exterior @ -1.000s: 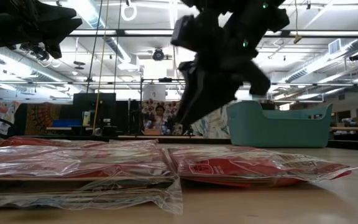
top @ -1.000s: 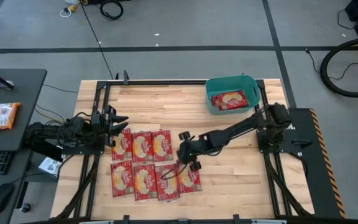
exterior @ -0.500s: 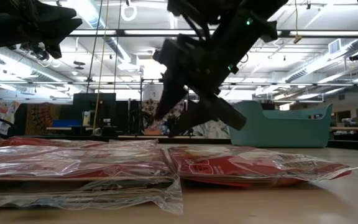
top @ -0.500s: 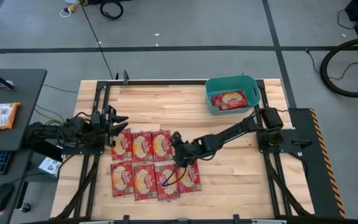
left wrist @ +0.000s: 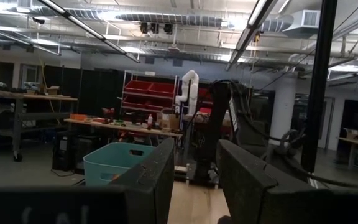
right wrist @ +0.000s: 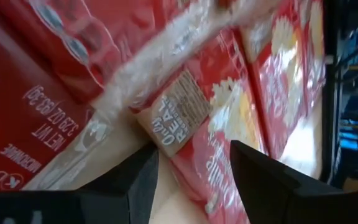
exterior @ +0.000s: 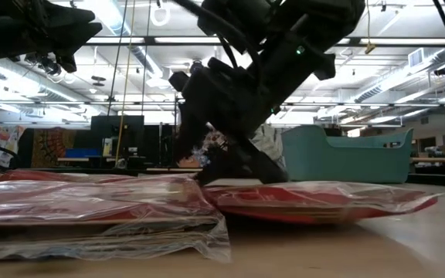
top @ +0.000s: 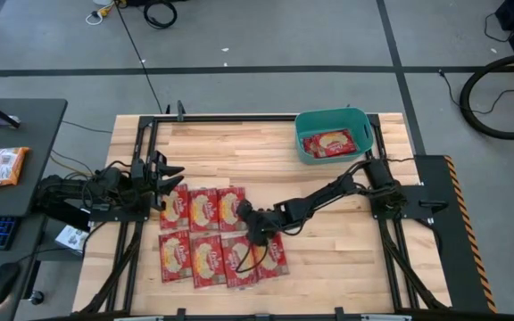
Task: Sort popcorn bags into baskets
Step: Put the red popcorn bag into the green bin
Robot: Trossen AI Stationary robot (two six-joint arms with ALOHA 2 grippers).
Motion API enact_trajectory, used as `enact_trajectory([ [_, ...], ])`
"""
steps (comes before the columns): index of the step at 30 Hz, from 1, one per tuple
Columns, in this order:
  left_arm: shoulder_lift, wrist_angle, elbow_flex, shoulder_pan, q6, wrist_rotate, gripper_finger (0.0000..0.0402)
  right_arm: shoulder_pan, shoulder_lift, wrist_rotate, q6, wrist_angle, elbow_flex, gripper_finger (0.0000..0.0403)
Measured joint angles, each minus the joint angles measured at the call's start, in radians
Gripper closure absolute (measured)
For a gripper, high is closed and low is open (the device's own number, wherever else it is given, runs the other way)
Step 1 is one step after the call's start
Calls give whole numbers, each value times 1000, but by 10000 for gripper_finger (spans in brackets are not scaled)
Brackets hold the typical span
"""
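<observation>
The right gripper [top: 250, 221] sits low over the bags [top: 211, 234], fingers spread. It should straddle one bag's edge only, then pinch. The left gripper [top: 169, 175] waits, fingers parted.

Grey concrete floor [top: 266, 53] crossed by dark tape lines; dark desk [top: 27, 134] at left; long fluorescent ceiling lights [exterior: 207, 40]; red-binned metal shelving [left wrist: 151, 93]; silver ceiling ducts [left wrist: 166, 17].

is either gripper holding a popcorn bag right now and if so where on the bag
Nothing is held. The right gripper is open, low over the popcorn bags; the left gripper is open too.
</observation>
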Motion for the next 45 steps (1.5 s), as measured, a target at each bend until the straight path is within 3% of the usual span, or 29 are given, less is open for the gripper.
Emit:
enact_trajectory([
  [5,0,-1,0,0,0,1,276,-3,2,-67,11,34,-1,217],
  [11,0,0,0,0,-2,0,276,-19,2,-76,55,24,-2,275],
  [24,0,-1,0,0,-2,0,276,-29,2,3,14,70,-2,396],
  [45,0,-7,0,0,-1,0,276,6,-144,486,19,17,-3,401],
])
